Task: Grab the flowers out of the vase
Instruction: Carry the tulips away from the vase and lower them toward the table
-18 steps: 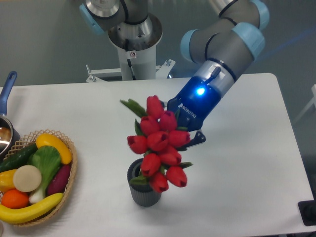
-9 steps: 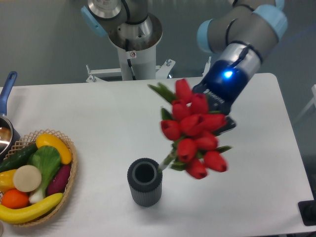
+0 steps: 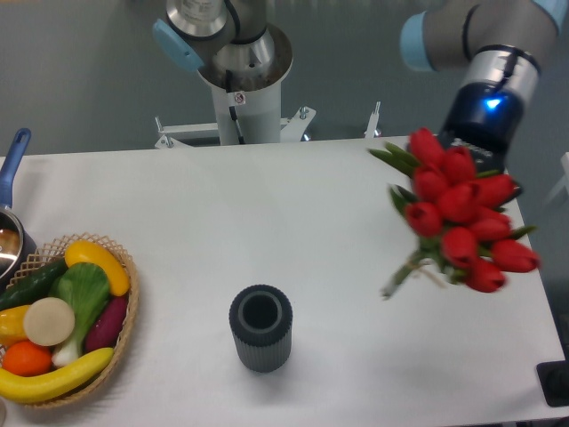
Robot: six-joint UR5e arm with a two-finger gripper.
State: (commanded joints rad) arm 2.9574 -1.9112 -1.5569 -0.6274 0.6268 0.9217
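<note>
Flowers: a bunch of red tulip buds (image 3: 462, 222) with green stems and a few pointed green leaves, the buds tightly packed and glossy; one leaf sticks out at the upper left of the bunch, and the pale green stem ends trail down to the lower left.
Where the flowers are: in the air above the right part of the white table (image 3: 293, 231), well apart from the vase and fully clear of its mouth.
Vase: a small dark grey ribbed cylinder (image 3: 260, 327) standing upright on the near middle of the table, its round mouth open and dark inside.
Arm: the UR5e's grey and light-blue links come in from the upper right corner; the dark blue wrist section with a lit blue lamp slants down toward the bunch from behind.
Gripper: the gripper (image 3: 487, 171) sits behind the top of the bunch and the buds hide its fingers; the flowers hang from it, so it is pinching the bunch, though the contact itself cannot be seen.
Basket: a woven wicker basket (image 3: 124, 311) at the left edge holds toy vegetables and fruit in green, yellow, orange and purple.
Pot: a pan with a blue handle (image 3: 13, 158) shows at the far left edge.
</note>
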